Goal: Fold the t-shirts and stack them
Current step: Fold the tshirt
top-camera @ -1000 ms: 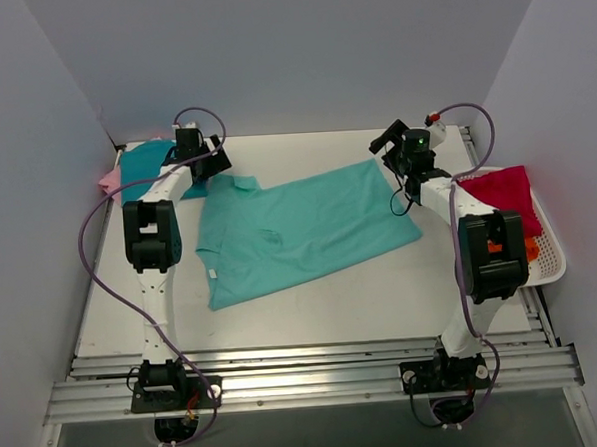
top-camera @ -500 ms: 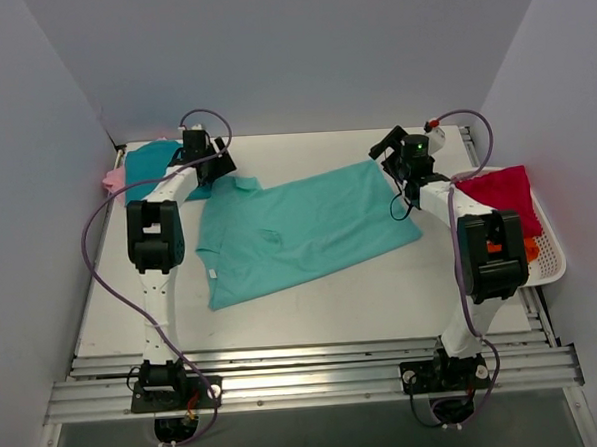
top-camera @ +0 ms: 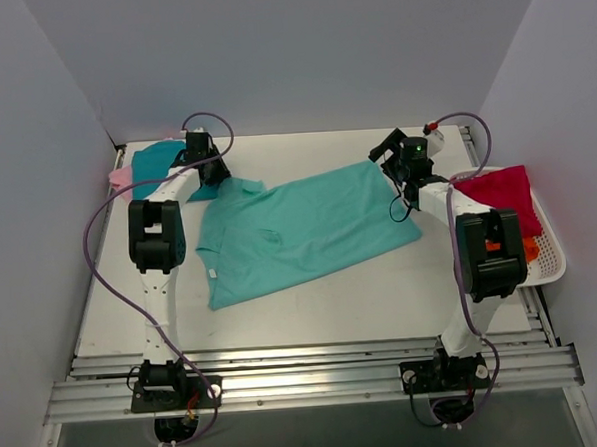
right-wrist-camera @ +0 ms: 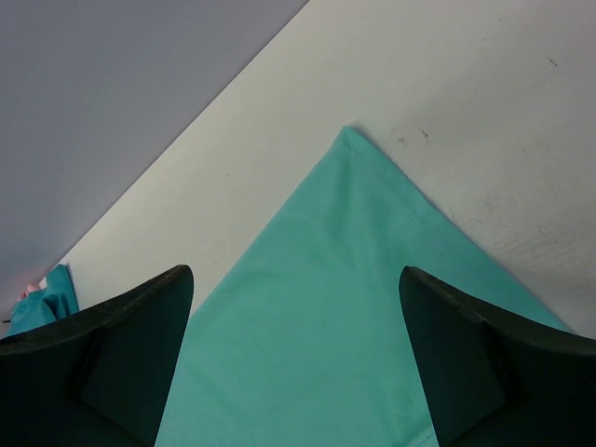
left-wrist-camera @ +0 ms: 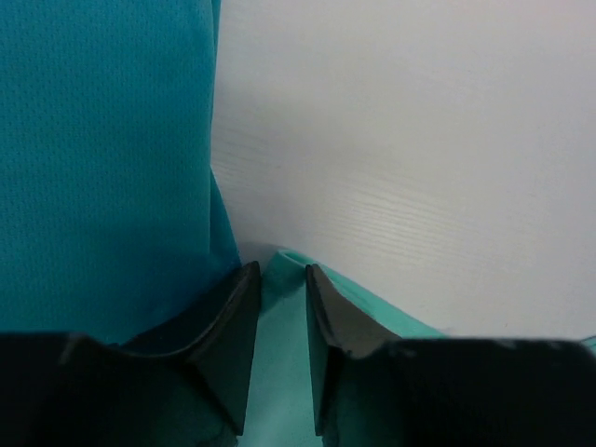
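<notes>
Pre-fold grab: mint tee [top-camera: 299,228] edge is being straddled by the narrow left end effector [left-wrist-camera: 281,270], grip unclear; its corner is being framed just ahead of the wide right end effector [right-wrist-camera: 296,275], pinch needed next

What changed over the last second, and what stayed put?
The left end effector slid rightward from the teal t-shirt to the mint t-shirt, jaws narrowing around its far-left corner. The right end effector stayed open over the far-right corner; the teal and pink shirts shifted slightly rightward.

Probably a robotics lab cell, bare grey walls [top-camera: 290,54], white table [top-camera: 313,308], aluminium rail frame [top-camera: 307,381] at near edge
</notes>
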